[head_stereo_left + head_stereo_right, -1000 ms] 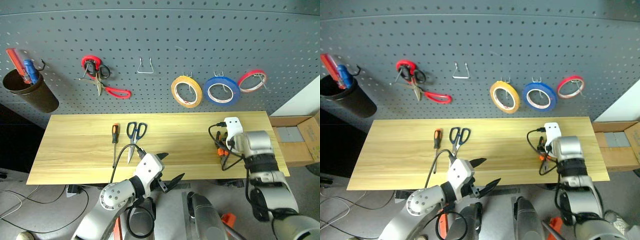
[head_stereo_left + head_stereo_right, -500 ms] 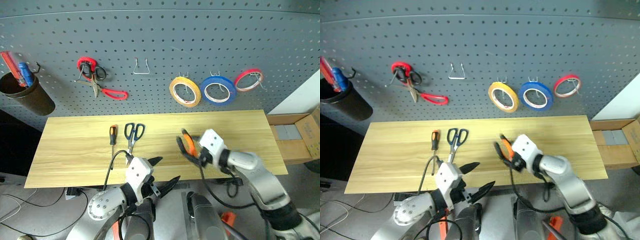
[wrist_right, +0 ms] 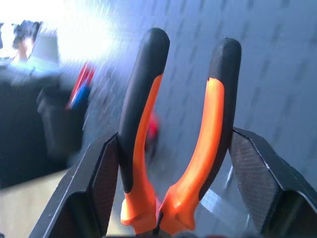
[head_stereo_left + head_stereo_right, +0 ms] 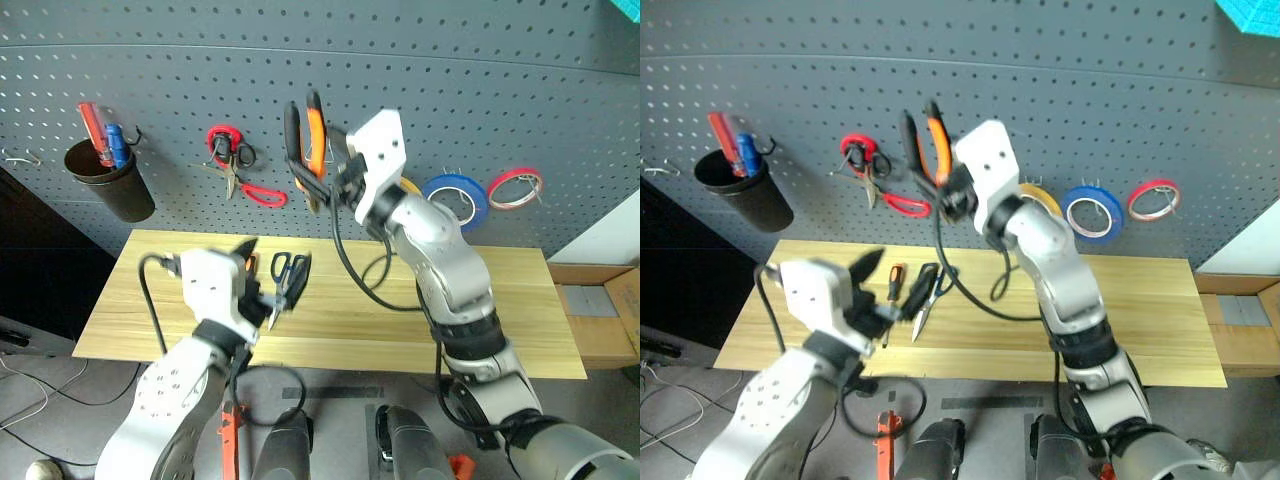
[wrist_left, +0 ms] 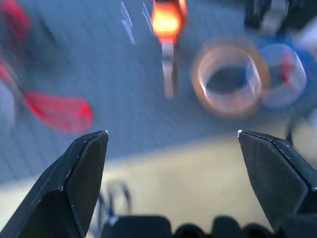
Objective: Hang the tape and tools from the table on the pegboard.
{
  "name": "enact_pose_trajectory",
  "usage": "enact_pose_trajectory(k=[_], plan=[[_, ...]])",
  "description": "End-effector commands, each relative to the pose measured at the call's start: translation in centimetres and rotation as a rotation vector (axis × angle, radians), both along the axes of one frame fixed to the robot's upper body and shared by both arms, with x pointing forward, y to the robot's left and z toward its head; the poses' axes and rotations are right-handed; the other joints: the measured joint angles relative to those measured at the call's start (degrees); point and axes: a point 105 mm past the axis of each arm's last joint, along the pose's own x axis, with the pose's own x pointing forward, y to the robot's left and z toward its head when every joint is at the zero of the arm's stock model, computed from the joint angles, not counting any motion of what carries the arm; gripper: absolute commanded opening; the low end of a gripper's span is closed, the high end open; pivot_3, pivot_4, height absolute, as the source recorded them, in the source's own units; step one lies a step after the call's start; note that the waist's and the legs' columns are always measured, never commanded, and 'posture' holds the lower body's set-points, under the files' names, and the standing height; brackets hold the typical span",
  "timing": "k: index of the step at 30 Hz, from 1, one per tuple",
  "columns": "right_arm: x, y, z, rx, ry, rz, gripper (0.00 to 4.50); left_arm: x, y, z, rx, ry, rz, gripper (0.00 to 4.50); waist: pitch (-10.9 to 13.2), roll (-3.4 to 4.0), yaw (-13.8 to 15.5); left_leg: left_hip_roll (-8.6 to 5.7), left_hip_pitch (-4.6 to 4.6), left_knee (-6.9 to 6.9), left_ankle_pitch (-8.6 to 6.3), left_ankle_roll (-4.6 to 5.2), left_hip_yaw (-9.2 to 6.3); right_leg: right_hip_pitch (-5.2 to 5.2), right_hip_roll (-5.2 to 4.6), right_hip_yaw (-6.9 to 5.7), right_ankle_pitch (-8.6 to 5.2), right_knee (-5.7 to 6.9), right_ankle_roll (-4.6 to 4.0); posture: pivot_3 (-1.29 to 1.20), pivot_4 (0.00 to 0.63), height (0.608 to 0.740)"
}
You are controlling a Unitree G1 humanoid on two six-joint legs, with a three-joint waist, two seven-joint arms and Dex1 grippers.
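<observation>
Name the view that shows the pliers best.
Right wrist view: the pliers stand close up, both orange-and-black handles between the right gripper's fingers. The eye views show them smaller, raised before the pegboard; the left wrist view blurs them.

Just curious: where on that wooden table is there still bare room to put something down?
The table's right half is bare. Crowded: the left-centre, where the scissors and screwdriver lie.
</observation>
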Motion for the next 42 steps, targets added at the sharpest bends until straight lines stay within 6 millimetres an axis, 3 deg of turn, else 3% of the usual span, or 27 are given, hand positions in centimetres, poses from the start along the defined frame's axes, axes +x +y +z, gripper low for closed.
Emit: enact_pose_trajectory(k=[1,10,16,26,42], plan=[[0.6,-0.9,2.9,0.078,-0.139,-0.070,2.91,1.5,-0.2,0.1,-0.004,-0.018,0.028,4.50,-0.73,-0.03,0.06,0.01,0.03,-0.02,0.00,0.00,0.03,0.01,0.00,0.01,0.00,-0.01,0.00,0.14,0.122,0.740],[3.7,-0.5,3.7,0.087,-0.219,-0.174,2.91,5.0,1.3,-0.6,0.029,-0.025,0.085,4.50,-1.14,-0.05,-0.01,0.03,0.08,-0.02,0.04,-0.03,0.10,-0.03,0.04,0.07,0.03,0.10,-0.06,0.13,0.149,0.740],[5.8,-0.9,1.2,0.050,-0.208,-0.276,2.91,7.0,1.4,-0.9,0.044,-0.020,0.068,4.50,-1.13,-0.04,-0.04,0.03,0.07,-0.03,0.04,-0.02,0.12,-0.04,0.03,0.08,0.03,0.05,-0.06,0.13,0.186,0.740],[6.0,-0.3,-3.3,0.006,-0.092,-0.258,2.91,6.6,0.9,-2.1,0.049,0.013,0.038,4.50,-1.02,0.14,-0.34,0.02,0.31,-0.02,-0.08,0.19,0.06,0.19,0.02,0.09,0.02,0.10,-0.06,0.12,0.227,0.740],[5.4,1.5,-5.0,-0.070,-0.051,-0.212,2.91,6.3,1.8,-2.4,0.059,0.026,0.059,4.50,-0.82,0.34,-0.99,0.01,0.47,-0.08,-0.11,0.28,0.03,0.22,0.02,0.11,-0.05,0.26,-0.18,0.13,0.231,0.740]])
